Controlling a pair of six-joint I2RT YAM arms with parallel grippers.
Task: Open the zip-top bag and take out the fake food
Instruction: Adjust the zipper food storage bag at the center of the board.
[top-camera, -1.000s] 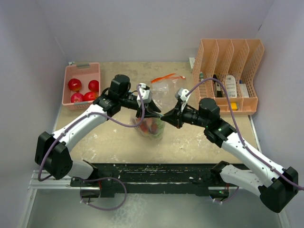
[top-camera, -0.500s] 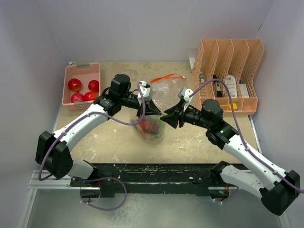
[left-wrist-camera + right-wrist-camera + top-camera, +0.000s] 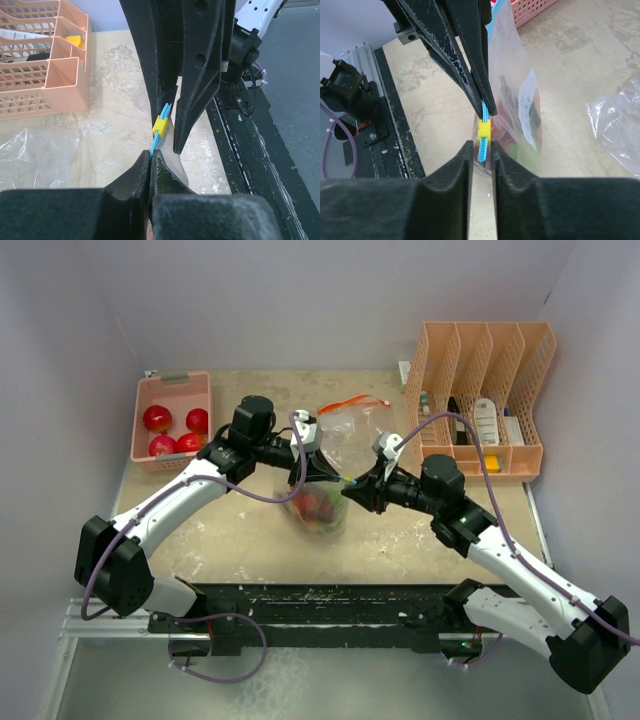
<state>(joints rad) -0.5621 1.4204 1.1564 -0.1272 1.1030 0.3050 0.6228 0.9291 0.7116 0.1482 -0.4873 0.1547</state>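
zip-top bag (image 3: 318, 508) hangs below, pinched by left gripper (image 3: 333, 476).

The right gripper (image 3: 481, 150) fills the bottom of the view, its two dark fingers (image 3: 457, 165) slightly open around the blue zip strip (image 3: 483, 131) of the zip-top bag (image 3: 517, 107), just below the yellow slider (image 3: 484, 130). The left gripper (image 3: 487, 105) reaches down from the top, its black fingertips pinching the same strip just above the slider. The clear bag hangs to the right, with dark and reddish pieces blurred inside and a white label on its side. A second, crumpled clear bag (image 3: 615, 125) lies on the beige desk (image 3: 580, 60) at right. A pink basket (image 3: 530, 10) shows at the top edge
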